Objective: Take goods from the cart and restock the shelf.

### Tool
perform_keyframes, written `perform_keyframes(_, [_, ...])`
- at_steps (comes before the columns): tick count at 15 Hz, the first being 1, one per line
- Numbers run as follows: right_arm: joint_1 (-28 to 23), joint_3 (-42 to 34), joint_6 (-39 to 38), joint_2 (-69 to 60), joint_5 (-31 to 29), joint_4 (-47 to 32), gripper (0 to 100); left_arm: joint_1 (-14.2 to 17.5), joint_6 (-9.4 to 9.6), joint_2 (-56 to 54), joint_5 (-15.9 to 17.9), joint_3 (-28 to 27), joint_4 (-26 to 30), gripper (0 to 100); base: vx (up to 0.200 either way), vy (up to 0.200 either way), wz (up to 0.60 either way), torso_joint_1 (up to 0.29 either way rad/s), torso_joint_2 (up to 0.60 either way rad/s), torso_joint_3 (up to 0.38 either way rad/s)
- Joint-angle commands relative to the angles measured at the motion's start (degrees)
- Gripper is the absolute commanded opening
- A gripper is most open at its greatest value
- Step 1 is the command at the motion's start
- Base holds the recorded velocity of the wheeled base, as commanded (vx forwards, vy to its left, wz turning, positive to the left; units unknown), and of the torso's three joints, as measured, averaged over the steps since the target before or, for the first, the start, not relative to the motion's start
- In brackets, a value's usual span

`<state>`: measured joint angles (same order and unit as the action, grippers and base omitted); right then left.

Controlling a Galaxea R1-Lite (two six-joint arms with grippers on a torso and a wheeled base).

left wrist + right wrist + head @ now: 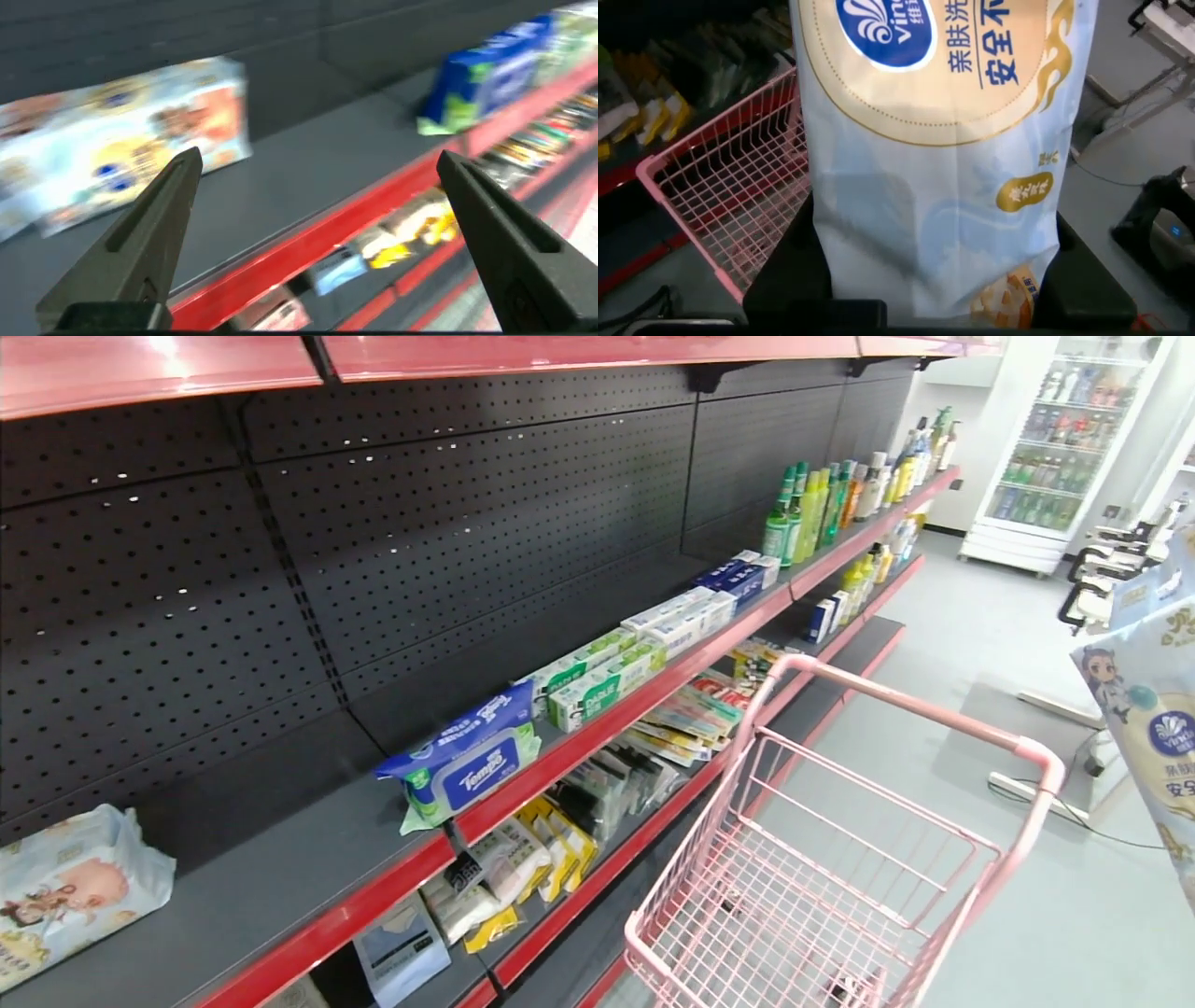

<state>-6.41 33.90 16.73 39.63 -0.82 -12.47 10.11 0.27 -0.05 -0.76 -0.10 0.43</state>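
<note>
Bare shelf deck (280, 868) between baby-print pack (70, 896) and blue wipes pack (467, 758): widest gap; my left gripper (318, 238), fingers spread, faces it. Beyond blue pack, toothpaste boxes (597, 677) crowd front edge, packed close. Red upper shelf (560, 350) well overhead; pegboard (448, 523) closes rear. On my right, pink cart (840, 859) near lower shelves (597, 882). Beyond cart, tissue pack (1153, 728) clamped in my right gripper (934, 252), well apart from shelf.

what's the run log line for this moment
right pincer: shut on tissue pack | left pincer: open, facing shelf | cart: beside shelf
</note>
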Motion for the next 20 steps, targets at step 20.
perform_keyframes(20, [-0.2,-0.8,-0.1,-2.1,-0.1,0.1,0,0.0,0.00,0.0,0.0,0.0,0.0,100,0.000,0.000,0.51,0.004,0.00,0.001])
